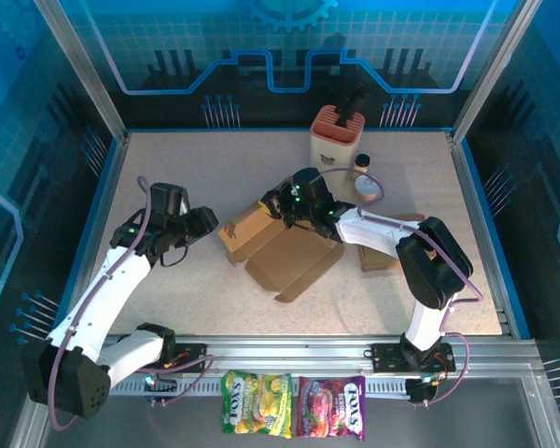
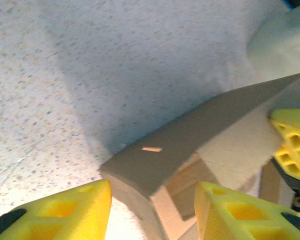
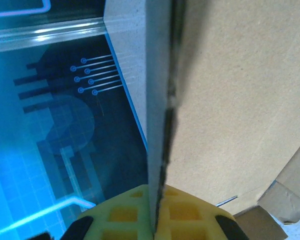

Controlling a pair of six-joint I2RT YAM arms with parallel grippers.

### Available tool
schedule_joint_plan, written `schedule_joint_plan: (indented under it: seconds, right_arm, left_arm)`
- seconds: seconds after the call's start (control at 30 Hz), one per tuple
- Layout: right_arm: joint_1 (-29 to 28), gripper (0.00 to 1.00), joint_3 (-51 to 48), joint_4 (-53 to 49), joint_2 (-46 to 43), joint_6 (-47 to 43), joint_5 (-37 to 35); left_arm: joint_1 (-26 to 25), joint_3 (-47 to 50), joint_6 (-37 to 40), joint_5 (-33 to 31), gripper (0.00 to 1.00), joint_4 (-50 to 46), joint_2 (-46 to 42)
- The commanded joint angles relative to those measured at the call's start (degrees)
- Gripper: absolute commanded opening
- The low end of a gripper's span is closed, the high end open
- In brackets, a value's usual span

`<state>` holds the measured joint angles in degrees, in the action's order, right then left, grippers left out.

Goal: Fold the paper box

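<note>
one paper box, brown and partly unfolded, is lying in the middle of the tabletop with its flaps spreading toward the near side. the right claw is pinching the box's upright far panel, and the right wrist view is showing the cardboard edge clamped between the two yellow fingers. the left claw is hovering just left of the box, its two fingers standing partly apart and gripping nothing, with the box's corner sitting ahead of the gap. one flat cardboard piece is lying under the right arm. one peach holder is standing at the far side. two candy bags are resting side by side on the near rail.
</note>
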<state>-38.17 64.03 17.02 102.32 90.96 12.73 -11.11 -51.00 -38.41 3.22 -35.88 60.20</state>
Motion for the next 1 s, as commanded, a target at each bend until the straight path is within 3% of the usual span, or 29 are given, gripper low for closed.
schedule_joint_plan:
  seconds: [0.0,0.4,0.57,0.97]
  right_arm:
    - [0.9,0.00,-2.7,8.5,-1.5,-4.4,3.3]
    - [2.8,0.00,-8.6,13.4,-1.5,-5.9,7.1]
    - [2.8,0.00,-6.9,13.6,-0.7,-5.1,7.5]
    - [2.9,0.00,-5.8,15.9,1.4,-1.5,7.7]
  left_arm:
    - [0.6,2.8,2.0,-1.6,0.46,-1.2,-0.5]
    - [-0.3,13.8,9.9,4.7,0.35,6.9,-0.2]
    - [-2.8,17.7,12.9,5.9,0.37,11.1,-0.1]
    - [-7.2,23.9,10.2,3.5,0.44,26.0,4.4]
